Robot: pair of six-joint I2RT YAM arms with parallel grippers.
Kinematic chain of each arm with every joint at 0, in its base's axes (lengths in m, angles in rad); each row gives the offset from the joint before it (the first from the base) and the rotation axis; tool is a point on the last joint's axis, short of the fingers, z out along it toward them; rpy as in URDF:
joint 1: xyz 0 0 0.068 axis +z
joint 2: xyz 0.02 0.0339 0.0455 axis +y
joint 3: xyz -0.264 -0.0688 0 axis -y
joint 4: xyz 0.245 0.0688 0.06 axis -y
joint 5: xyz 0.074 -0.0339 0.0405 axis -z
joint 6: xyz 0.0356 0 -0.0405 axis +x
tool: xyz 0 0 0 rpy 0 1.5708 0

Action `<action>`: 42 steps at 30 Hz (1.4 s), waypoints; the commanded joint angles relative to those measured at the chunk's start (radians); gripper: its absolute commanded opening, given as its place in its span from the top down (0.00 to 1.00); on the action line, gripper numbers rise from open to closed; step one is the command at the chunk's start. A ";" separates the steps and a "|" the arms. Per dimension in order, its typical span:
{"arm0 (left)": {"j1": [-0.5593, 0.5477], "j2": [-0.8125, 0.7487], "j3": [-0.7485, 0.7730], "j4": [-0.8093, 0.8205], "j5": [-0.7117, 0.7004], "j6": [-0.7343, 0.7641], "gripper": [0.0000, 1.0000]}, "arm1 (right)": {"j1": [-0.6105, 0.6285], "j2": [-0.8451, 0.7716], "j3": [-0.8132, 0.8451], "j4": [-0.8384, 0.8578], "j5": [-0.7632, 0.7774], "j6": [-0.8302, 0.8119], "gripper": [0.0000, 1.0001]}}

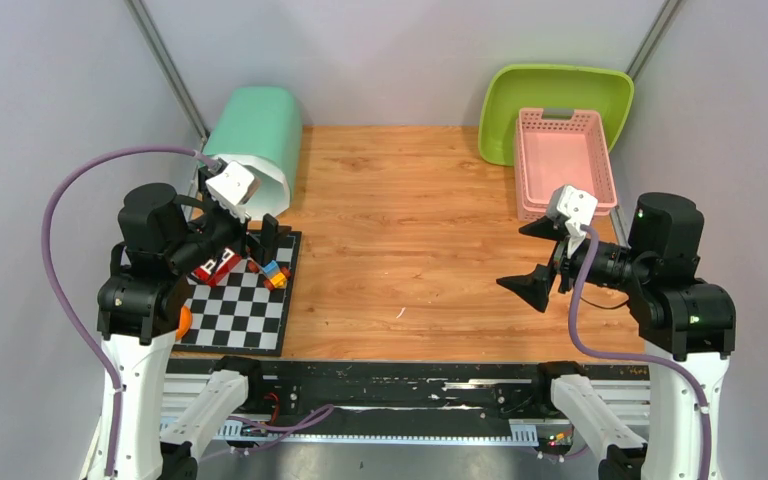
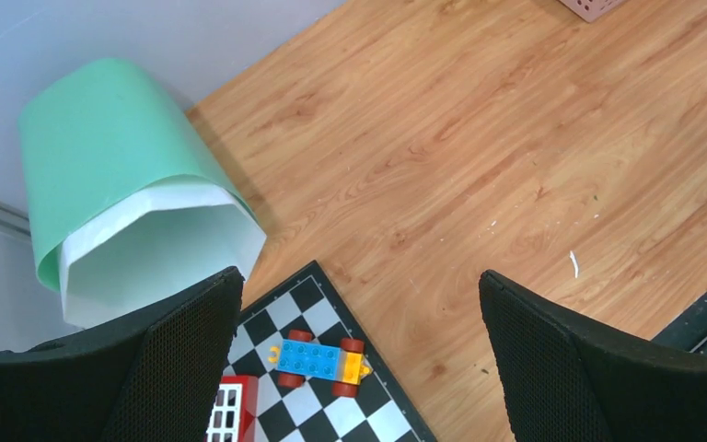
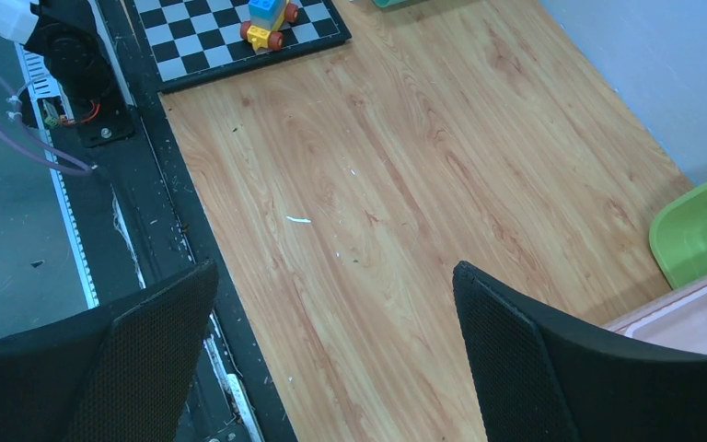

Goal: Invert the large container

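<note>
A large mint-green bin with a white inside lies on its side at the back left, its mouth facing the front. In the left wrist view the bin lies up and left of the fingers. My left gripper is open and empty, hovering over the checkerboard's far right corner, just in front of the bin's mouth; it also shows in the left wrist view. My right gripper is open and empty over the bare wood at the right, far from the bin; it also shows in the right wrist view.
A checkerboard at the front left holds a blue and yellow toy car, a red and white block and an orange ball. A pink basket and a tilted lime-green tub stand at the back right.
</note>
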 commanded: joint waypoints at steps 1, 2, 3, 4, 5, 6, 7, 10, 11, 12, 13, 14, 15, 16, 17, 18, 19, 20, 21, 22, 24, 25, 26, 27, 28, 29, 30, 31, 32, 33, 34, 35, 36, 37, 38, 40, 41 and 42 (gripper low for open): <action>0.007 0.001 0.018 -0.018 0.021 -0.005 0.00 | -0.004 0.009 0.020 -0.025 -0.033 -0.030 0.00; 0.007 0.002 0.020 -0.018 0.022 -0.005 0.00 | -0.003 0.011 0.021 -0.025 -0.030 -0.032 0.00; 0.007 0.004 0.020 -0.018 0.022 -0.004 0.00 | -0.003 0.013 0.021 -0.023 -0.028 -0.034 0.00; 0.006 0.003 0.020 -0.016 0.020 -0.006 0.00 | -0.004 0.014 0.020 -0.022 -0.026 -0.033 0.00; 0.006 0.002 0.020 -0.016 0.021 -0.007 0.00 | -0.004 0.015 0.020 -0.021 -0.025 -0.033 0.00; 0.007 0.002 0.020 -0.016 0.022 -0.007 0.00 | -0.004 0.015 0.021 -0.020 -0.024 -0.032 0.00; 0.007 0.002 0.019 -0.016 0.025 -0.007 0.00 | -0.004 0.013 0.022 -0.020 -0.022 -0.032 0.00; 0.008 0.003 0.019 -0.016 0.033 -0.005 0.00 | -0.004 0.010 0.028 -0.022 -0.007 -0.032 0.00; 0.006 0.003 0.019 -0.016 0.034 -0.004 0.00 | -0.004 0.010 0.030 -0.023 0.000 -0.030 0.00; 0.007 0.003 0.019 -0.015 0.034 0.000 0.00 | -0.004 0.010 0.034 -0.023 0.010 -0.032 0.00; 0.007 0.003 0.017 -0.014 0.035 0.004 0.00 | -0.003 0.010 0.036 -0.022 0.018 -0.030 0.00; 0.007 0.002 0.015 -0.013 0.034 0.009 0.00 | -0.004 0.010 0.038 -0.021 0.027 -0.029 0.00; 0.008 0.002 0.012 -0.011 0.032 0.015 0.00 | -0.004 0.010 0.037 -0.015 0.037 -0.024 0.00; 0.008 0.000 0.007 -0.011 0.032 0.024 0.00 | -0.004 0.009 0.037 -0.007 0.049 -0.016 0.00; 0.008 0.000 0.002 -0.010 0.032 0.033 0.00 | -0.004 0.009 0.036 0.005 0.061 -0.003 0.00; 0.007 -0.001 -0.004 -0.009 0.033 0.043 0.00 | -0.003 0.009 0.032 0.015 0.071 0.004 0.00; 0.006 0.000 -0.010 -0.009 0.034 0.052 0.00 | -0.004 0.007 0.029 0.024 0.085 0.011 0.00; 0.007 -0.001 -0.017 -0.009 0.039 0.063 0.00 | -0.004 0.007 0.025 0.038 0.108 0.020 0.00; 0.007 -0.002 -0.026 -0.008 0.043 0.075 0.00 | -0.004 0.007 0.020 0.052 0.130 0.034 0.00; 0.007 -0.001 -0.035 -0.005 0.045 0.086 0.00 | -0.004 0.006 0.016 0.073 0.154 0.049 0.00; 0.007 -0.002 -0.054 0.004 0.044 0.103 0.00 | -0.004 0.007 0.007 0.100 0.203 0.077 0.00; 0.007 -0.003 -0.065 0.009 0.043 0.109 0.00 | -0.004 0.006 -0.001 0.113 0.225 0.085 0.00; 0.007 -0.003 -0.078 0.014 0.043 0.116 0.00 | -0.003 0.006 -0.008 0.126 0.249 0.091 0.00; 0.007 -0.003 -0.091 0.021 0.043 0.122 0.00 | -0.003 0.006 -0.015 0.136 0.268 0.095 0.00; 0.007 -0.004 -0.110 0.026 0.045 0.128 0.00 | -0.004 0.005 -0.022 0.146 0.284 0.100 0.00; 0.006 -0.003 -0.123 0.033 0.047 0.133 0.00 | -0.004 0.004 -0.029 0.153 0.297 0.103 0.00; 0.006 -0.003 -0.136 0.038 0.048 0.137 0.00 | -0.004 0.004 -0.036 0.159 0.304 0.103 0.00; 0.006 -0.002 -0.148 0.042 0.051 0.147 0.00 | -0.004 0.002 -0.042 0.164 0.308 0.103 0.00; 0.005 -0.001 -0.161 0.047 0.054 0.152 0.00 | -0.004 0.002 -0.048 0.168 0.311 0.103 0.00; 0.005 -0.001 -0.172 0.052 0.058 0.156 0.00 | -0.004 0.003 -0.053 0.170 0.312 0.102 0.00; 0.006 0.000 -0.183 0.059 0.059 0.157 0.00 | -0.004 0.003 -0.058 0.173 0.314 0.100 0.00; 0.007 0.002 -0.192 0.067 0.060 0.154 0.00 | -0.004 0.003 -0.063 0.177 0.319 0.097 0.00; 0.007 0.002 -0.202 0.076 0.062 0.151 0.00 | -0.004 0.003 -0.069 0.182 0.324 0.093 0.00; 0.007 0.004 -0.208 0.084 0.063 0.147 0.00 | -0.003 0.002 -0.075 0.187 0.329 0.087 0.00; 0.007 0.004 -0.215 0.090 0.066 0.143 0.00 | -0.004 0.003 -0.084 0.193 0.334 0.081 0.00; 0.007 0.004 -0.224 0.100 0.073 0.136 0.00 | -0.004 0.004 -0.103 0.211 0.349 0.075 0.00; 0.005 0.004 -0.227 0.102 0.076 0.133 0.00 | -0.004 0.004 -0.115 0.221 0.356 0.072 0.00; 0.006 0.004 -0.231 0.103 0.078 0.132 0.00 | -0.004 0.004 -0.126 0.230 0.363 0.069 0.00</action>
